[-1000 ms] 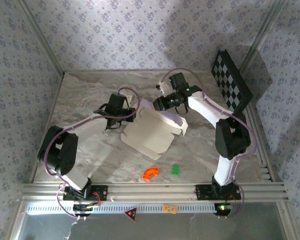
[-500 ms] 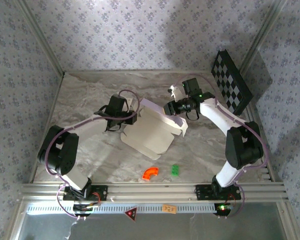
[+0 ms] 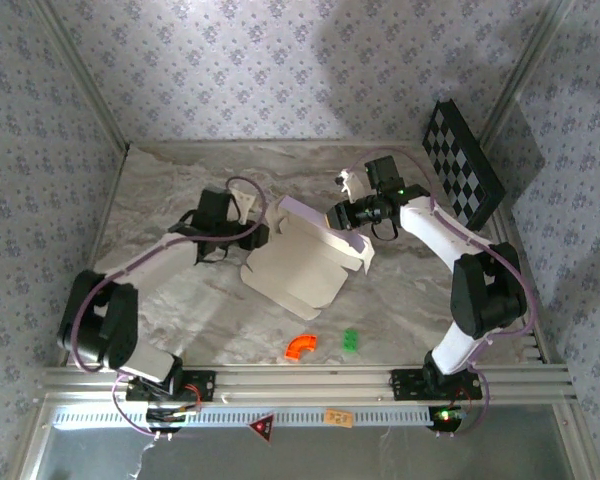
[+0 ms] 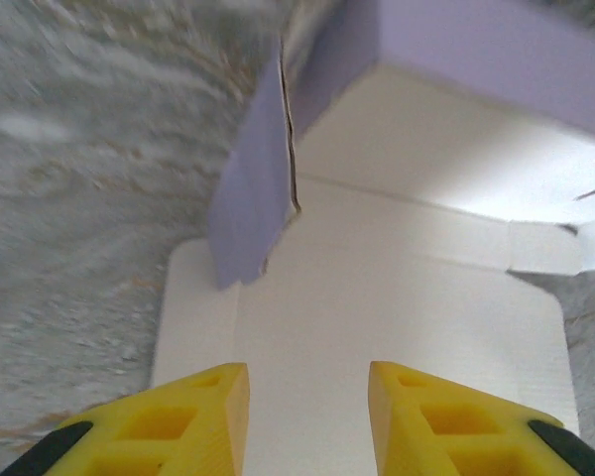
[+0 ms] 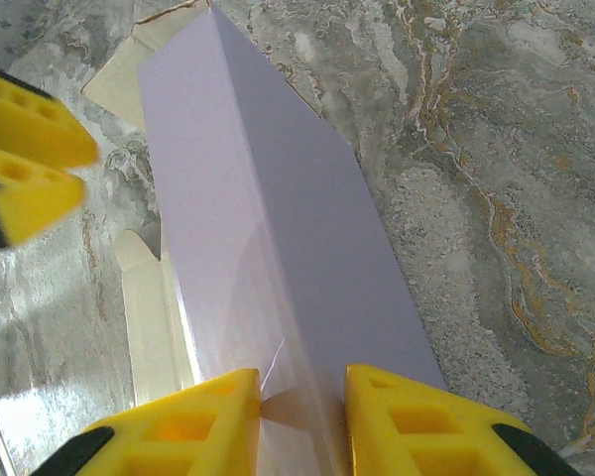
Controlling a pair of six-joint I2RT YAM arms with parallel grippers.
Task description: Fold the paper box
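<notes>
As we count from the near edge, one orange curved plastic piece (image 3: 301, 346) and one green plastic block (image 3: 350, 340) come first. Mid-table lies one off-white cardboard paper box (image 3: 300, 265), its raised lilac flap running far-left to near-right under the part-open right gripper (image 5: 302, 397). The left gripper (image 4: 307, 397) is spread at its left edge. One black-and-white checkered board (image 3: 463, 163) stands farthest.

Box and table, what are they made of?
The box looks like thin matte cardboard: sharp creases, cut flaps, white one side, lilac the other. The table looks like grey veined marble, maybe only a printed cover.
</notes>
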